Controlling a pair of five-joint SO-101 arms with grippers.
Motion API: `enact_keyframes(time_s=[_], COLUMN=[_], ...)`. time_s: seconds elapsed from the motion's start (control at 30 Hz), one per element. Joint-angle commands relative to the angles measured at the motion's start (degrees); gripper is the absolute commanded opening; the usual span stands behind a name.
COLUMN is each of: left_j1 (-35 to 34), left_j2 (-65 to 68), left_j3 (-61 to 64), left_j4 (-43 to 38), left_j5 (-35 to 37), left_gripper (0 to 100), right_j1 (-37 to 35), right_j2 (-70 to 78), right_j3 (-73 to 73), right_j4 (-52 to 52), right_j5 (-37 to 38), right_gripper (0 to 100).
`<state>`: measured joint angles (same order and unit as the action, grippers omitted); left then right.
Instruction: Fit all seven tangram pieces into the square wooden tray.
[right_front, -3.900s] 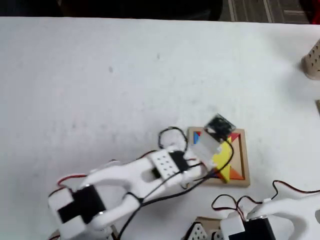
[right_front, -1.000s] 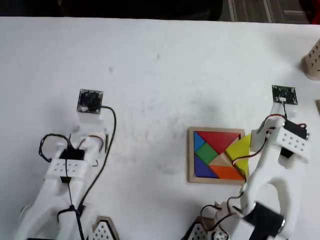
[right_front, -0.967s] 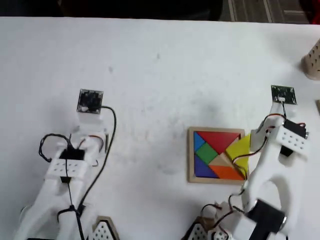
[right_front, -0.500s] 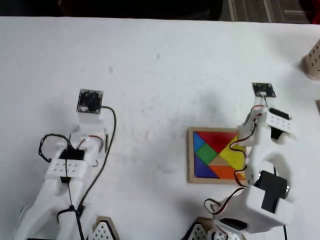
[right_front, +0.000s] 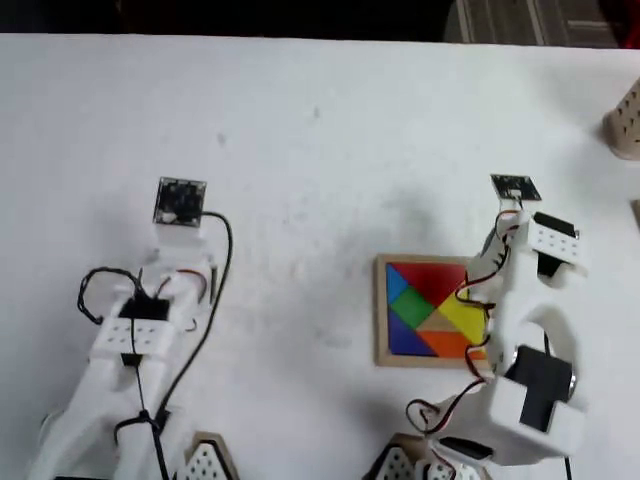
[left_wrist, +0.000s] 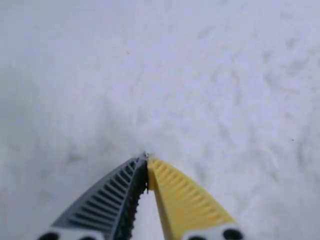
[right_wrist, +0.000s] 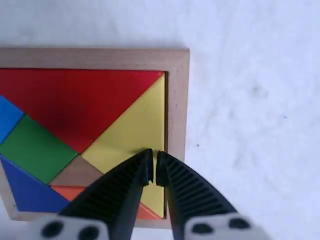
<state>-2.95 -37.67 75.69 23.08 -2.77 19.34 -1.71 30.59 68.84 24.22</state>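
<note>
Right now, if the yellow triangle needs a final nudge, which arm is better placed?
Right. The right gripper is directly over the yellow triangle in the tray; the left gripper is over bare table, far from it.

White arms carry black motors, looping cables and ribbed fingers.

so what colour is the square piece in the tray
The square piece is green, clearest in the right wrist view.
</note>
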Motion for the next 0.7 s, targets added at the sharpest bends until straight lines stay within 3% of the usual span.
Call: enact_keyframes(time_s=[0.0,0.2,0.37,0.5,0.67], left_j1=[-1.1,-4.7,-5.49,-5.76,-9.1], left_j2=[-1.63,-2.77,-12.53,-25.45,-43.12], left_j3=[0.79,0.88,4.13,8.88,11.78], left_j4=[-4.48,-5.1,-1.58,4.57,19.43], left_j5=[-0.62,-0.53,-0.44,-0.53,-0.53], left_gripper=[2,2,2,2,2], right_j1=[0.22,-2.33,-8.92,-15.87,-23.69], right_j2=[-8.92,-25.98,-40.92,-50.24,-57.63], right_j3=[-0.09,13.71,27.43,34.46,40.88], right_j4=[3.82,2.07,-0.84,0.48,0.13], right_j5=[-0.09,-0.35,-0.44,-0.44,-0.44], right_gripper=[1.8,1.8,2.0,2.1,2.2])
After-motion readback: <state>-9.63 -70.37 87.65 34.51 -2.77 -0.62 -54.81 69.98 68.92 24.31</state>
